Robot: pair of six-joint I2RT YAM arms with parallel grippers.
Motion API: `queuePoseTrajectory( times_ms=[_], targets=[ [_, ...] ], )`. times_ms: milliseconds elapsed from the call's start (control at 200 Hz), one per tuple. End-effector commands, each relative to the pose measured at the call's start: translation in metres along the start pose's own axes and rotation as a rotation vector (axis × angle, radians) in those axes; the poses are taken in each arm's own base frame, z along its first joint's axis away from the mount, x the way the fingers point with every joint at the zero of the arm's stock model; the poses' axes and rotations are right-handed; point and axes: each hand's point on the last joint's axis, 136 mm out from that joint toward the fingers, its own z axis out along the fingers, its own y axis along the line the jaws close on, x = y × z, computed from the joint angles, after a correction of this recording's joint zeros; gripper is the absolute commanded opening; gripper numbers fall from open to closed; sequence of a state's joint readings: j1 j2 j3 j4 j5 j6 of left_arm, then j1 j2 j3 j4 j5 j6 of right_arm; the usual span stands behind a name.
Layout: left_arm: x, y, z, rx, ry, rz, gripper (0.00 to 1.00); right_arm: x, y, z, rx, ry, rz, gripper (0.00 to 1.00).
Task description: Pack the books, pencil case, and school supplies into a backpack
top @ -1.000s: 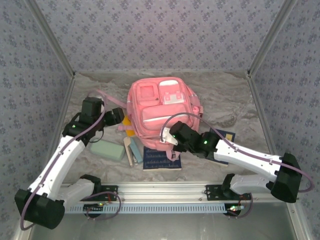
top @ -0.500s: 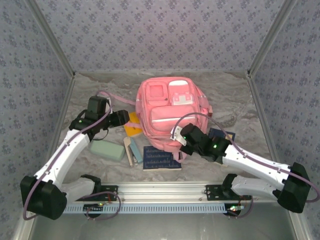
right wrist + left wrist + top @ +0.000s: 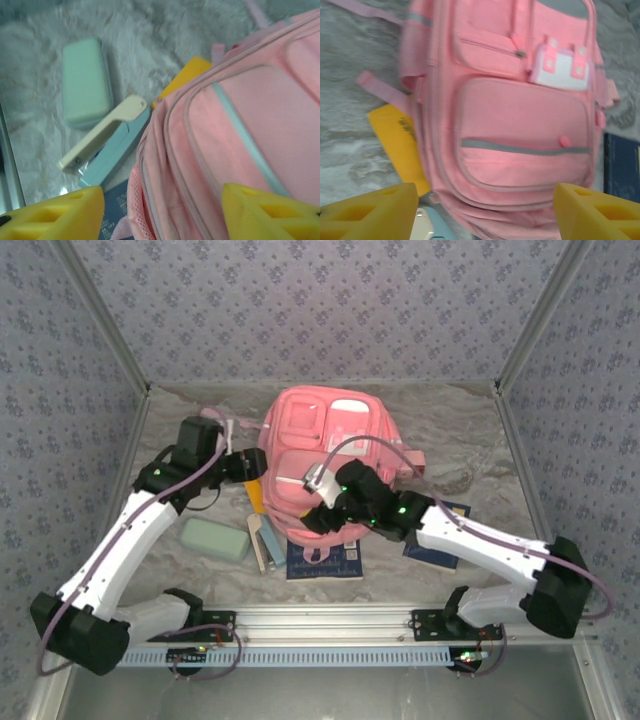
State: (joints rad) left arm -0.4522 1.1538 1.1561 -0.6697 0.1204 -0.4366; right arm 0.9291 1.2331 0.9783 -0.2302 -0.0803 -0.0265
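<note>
A mottled grey worktop [image 3: 480,440] is sitting inside walls [image 3: 320,300] papered with a small repeating pattern. Both arms are reaching inward over the pink backpack [image 3: 330,435], which is lying front-up in the middle of the worktop. The left claw [image 3: 250,464] is hanging at the backpack's left side, fingers spread wide, gripping nothing. The right claw [image 3: 318,512] is hovering over its near edge, also released and empty. The mint pencil case [image 3: 214,538] is resting to the left of a navy book [image 3: 325,558].

Left gripper [image 3: 485,197] and right gripper [image 3: 161,195] spread wide.
</note>
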Motion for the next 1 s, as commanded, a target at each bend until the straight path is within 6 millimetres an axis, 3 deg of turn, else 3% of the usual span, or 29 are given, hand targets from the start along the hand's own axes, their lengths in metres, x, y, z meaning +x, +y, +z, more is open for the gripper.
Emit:
queuePoseTrajectory(
  times_ms=[0,65,165,320,460,555,685,809,994],
  targets=[
    [0.023,-0.023,0.017,0.034,0.15,0.143,0.73,-0.016,-0.029,-0.043,0.083,-0.143,0.158,0.61],
    [0.03,-0.038,0.03,0.072,0.196,0.187,0.73,-0.013,-0.06,-0.068,0.179,-0.233,0.29,0.58],
    [0.03,-0.045,0.05,0.084,0.237,0.173,0.74,0.016,-0.108,-0.096,0.298,-0.227,0.566,0.59],
    [0.024,-0.06,0.078,0.097,0.299,0.201,0.75,0.062,-0.133,-0.104,0.339,-0.09,0.747,0.61],
    [0.027,-0.073,0.097,0.08,0.374,0.253,0.74,0.084,-0.134,-0.099,0.301,-0.017,0.829,0.61],
    [0.041,-0.087,0.104,0.133,0.421,0.24,0.73,0.089,-0.129,-0.095,0.259,0.011,0.838,0.61],
    [0.058,-0.103,0.105,0.174,0.499,0.383,0.69,0.101,-0.128,-0.091,0.273,0.059,0.827,0.61],
    [0.07,-0.104,0.116,0.145,0.549,0.561,0.65,0.105,-0.128,-0.089,0.273,0.058,0.825,0.61],
    [0.064,-0.108,0.138,0.148,0.558,0.692,0.65,0.101,-0.128,-0.088,0.26,0.04,0.814,0.63]
  ],
)
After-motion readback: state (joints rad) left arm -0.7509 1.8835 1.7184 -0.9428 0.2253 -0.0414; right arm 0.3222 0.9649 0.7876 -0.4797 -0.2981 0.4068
